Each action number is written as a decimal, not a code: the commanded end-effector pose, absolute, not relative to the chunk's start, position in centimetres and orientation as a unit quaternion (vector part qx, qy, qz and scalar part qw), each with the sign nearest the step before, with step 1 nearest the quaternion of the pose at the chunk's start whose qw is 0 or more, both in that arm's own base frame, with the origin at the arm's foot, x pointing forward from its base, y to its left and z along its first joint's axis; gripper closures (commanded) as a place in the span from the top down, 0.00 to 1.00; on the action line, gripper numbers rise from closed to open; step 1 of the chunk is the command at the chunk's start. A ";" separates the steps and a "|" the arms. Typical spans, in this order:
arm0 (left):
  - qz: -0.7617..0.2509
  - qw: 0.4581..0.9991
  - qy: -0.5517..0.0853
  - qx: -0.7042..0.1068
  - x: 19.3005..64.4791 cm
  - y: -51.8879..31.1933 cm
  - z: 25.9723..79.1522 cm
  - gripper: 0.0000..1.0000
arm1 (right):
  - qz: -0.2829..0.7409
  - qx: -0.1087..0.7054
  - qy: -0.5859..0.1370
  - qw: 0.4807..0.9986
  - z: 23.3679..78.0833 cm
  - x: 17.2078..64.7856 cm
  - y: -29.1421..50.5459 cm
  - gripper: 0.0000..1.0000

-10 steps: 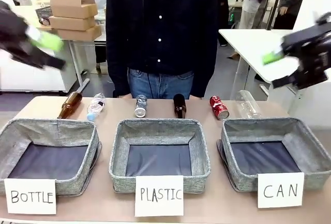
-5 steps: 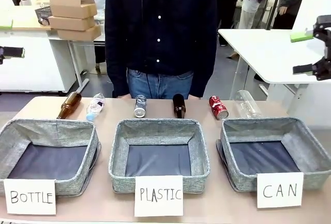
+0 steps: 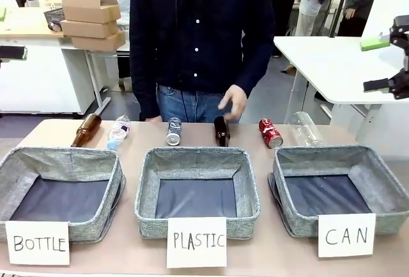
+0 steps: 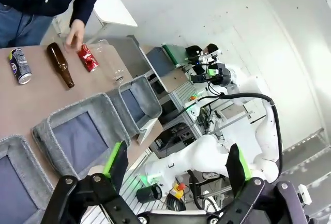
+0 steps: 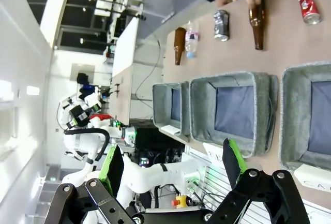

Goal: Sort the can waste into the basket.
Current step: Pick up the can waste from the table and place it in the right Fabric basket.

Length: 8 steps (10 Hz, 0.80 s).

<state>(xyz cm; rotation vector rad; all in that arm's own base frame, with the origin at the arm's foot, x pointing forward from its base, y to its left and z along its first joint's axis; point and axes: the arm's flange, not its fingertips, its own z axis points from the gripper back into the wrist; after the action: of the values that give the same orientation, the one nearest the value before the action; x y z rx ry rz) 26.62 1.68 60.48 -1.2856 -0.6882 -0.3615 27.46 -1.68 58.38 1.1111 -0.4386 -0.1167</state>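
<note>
lying on its side near the far edge of the table (image 3: pixel 275 254), the black-and-grey can (image 3: pixel 174 131) rests behind the middle basket (image 3: pixel 192 155), between a clear plastic bottle (image 3: pixel 119 131) and a brown bottle (image 3: pixel 221 130). the red can (image 3: pixel 270 133), also on its side, rests just behind the far corner of the basket signed "can" (image 3: pixel 323 153), which holds nothing. a person's hand (image 3: pixel 234 103) hovers over the brown bottle; contact unclear. left gripper (image 4: pixel 175 159) and right gripper (image 5: pixel 171 162) hang high off to the sides, jaws spread wide, nothing between them. judgement: both look empty, so light, thin-walled, smooth, prone to roll and to dent. best hold: across the barrel at mid-length, fingers square to the axis, gentle squeeze. the red can is the nearer pick for the right gripper.
</note>
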 end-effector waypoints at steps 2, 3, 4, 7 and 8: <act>-0.172 0.723 -0.322 -0.586 27.0 1.7 60.3 1.00 | -0.043 0.531 -0.216 0.818 58.3 27.9 -1.7 1.00; -0.172 0.723 -0.322 -0.586 27.0 1.7 60.3 1.00 | -0.043 0.531 -0.216 0.818 58.3 27.9 -1.7 1.00; -0.172 0.723 -0.322 -0.586 27.0 1.7 60.3 1.00 | -0.043 0.531 -0.216 0.818 58.3 27.9 -1.7 1.00; -0.172 0.723 -0.322 -0.586 27.0 1.7 60.3 1.00 | -0.043 0.531 -0.216 0.818 58.3 27.9 -1.7 1.00; -0.161 0.733 -0.314 -0.581 26.8 1.8 60.1 1.00 | -0.043 0.531 -0.216 0.818 58.3 27.9 -1.7 1.00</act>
<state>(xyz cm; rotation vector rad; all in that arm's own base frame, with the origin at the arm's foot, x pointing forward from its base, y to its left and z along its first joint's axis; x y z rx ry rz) 26.71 1.89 60.08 -1.2746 -0.6884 -0.3529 27.42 -1.93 58.16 1.1120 -0.4391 -0.1167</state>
